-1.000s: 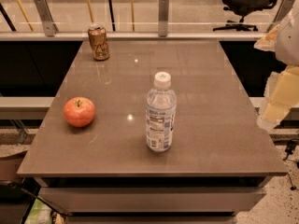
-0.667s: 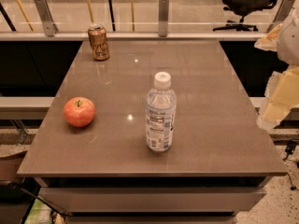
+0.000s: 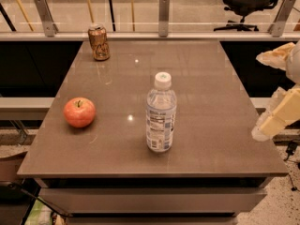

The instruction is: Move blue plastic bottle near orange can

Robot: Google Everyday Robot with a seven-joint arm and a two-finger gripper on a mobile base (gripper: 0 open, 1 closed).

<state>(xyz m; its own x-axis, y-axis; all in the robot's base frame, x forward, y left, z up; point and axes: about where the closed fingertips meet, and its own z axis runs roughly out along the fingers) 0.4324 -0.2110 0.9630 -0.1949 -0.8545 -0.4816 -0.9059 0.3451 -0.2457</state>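
Camera view.
- Table (image 3: 211, 139): glossy grey-brown top.
- Blue plastic bottle (image 3: 161, 116): upright, front centre of the table.
- Orange can (image 3: 99, 42): upright at the far left corner, well apart from the bottle.
- Apple (image 3: 79, 112): on the left side of the table.
- Gripper (image 3: 260, 95): off the table's right edge, jaws spread, grasping nothing.
- Room: glass railing (image 3: 163, 15) behind the table, with an office chair (image 3: 248, 3) beyond it.

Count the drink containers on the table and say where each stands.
2. The blue plastic bottle stands near the front middle of the table; the orange can stands at its far left corner. The gripper hangs beyond its right edge, touching neither. None looks hidden.
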